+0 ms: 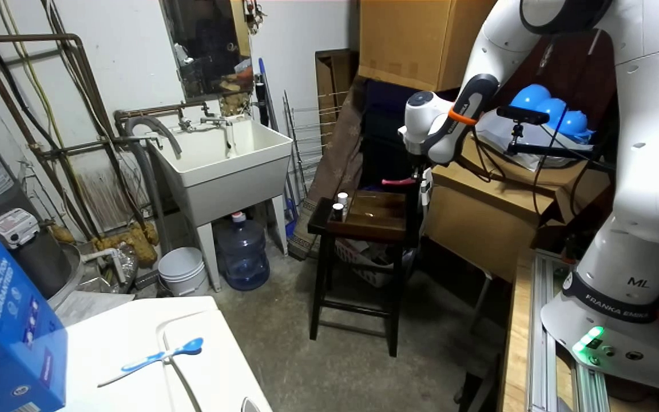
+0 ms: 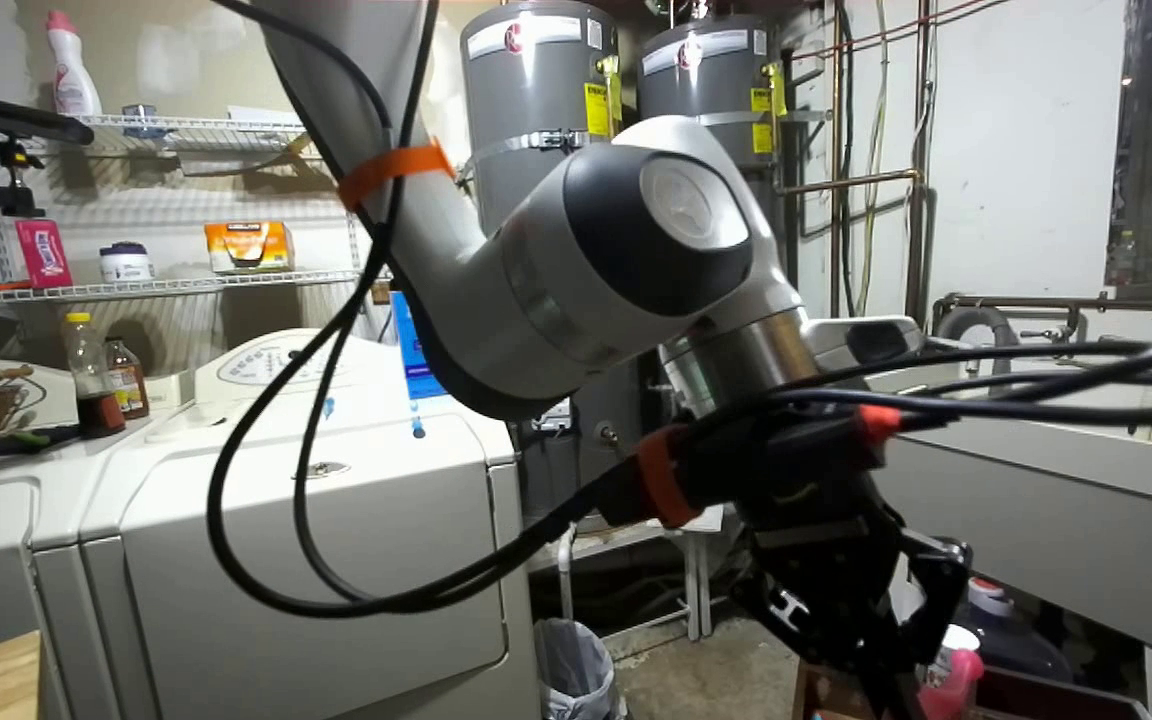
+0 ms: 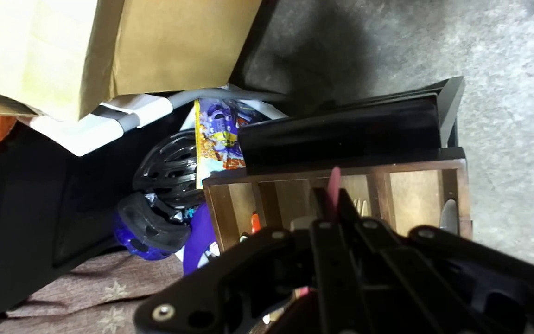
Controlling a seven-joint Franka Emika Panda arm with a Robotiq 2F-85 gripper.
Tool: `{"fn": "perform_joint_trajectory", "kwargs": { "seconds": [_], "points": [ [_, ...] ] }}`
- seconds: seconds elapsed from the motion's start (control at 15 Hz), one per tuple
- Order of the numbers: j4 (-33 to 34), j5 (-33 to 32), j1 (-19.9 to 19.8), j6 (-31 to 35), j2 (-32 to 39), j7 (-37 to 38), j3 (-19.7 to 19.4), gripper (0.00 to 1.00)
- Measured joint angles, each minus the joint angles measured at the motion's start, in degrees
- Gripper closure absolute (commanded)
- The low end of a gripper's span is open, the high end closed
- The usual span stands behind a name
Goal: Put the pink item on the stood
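Note:
The pink item [image 1: 398, 182] is a long, slim thing held by my gripper [image 1: 416, 175]. In the wrist view, its tip [image 3: 334, 185] sticks out between the closed fingertips [image 3: 336, 204]. A rounded pink end [image 2: 954, 682] also shows beside the gripper [image 2: 891, 685] in an exterior view. The dark stool [image 1: 321, 216] stands below, and part of its black seat [image 3: 341, 132] shows in the wrist view. A brown wooden tray with compartments [image 1: 364, 230] rests on the stool. The gripper and pink item are above the tray, apart from it.
Two small white-capped bottles [image 1: 338, 212] stand in the tray. The tray holds an orange-handled thing [image 3: 255, 222], a fork [image 3: 363, 208] and a knife [image 3: 449, 217]. Cardboard boxes [image 1: 478, 220] stand close by. A white sink [image 1: 238, 191] is further off.

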Motion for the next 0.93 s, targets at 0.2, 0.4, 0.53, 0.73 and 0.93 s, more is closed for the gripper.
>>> {"fn": "perform_joint_trajectory", "kwargs": {
  "seconds": [0.2,0.4,0.53,0.73,0.93],
  "points": [
    [4.0,10.4,-6.1,-0.9,3.2,-12.7,5.0,0.99],
    [9.5,18.6,-13.7,-4.9,7.0,-24.4,12.7,0.99],
    [13.8,23.7,-16.0,-8.1,9.6,-31.0,15.0,0.99],
    [21.6,27.7,-16.1,-13.7,13.4,-34.5,14.9,0.99],
    [28.9,29.7,-16.2,-19.6,17.0,-36.9,14.5,0.99]
  ]
}}
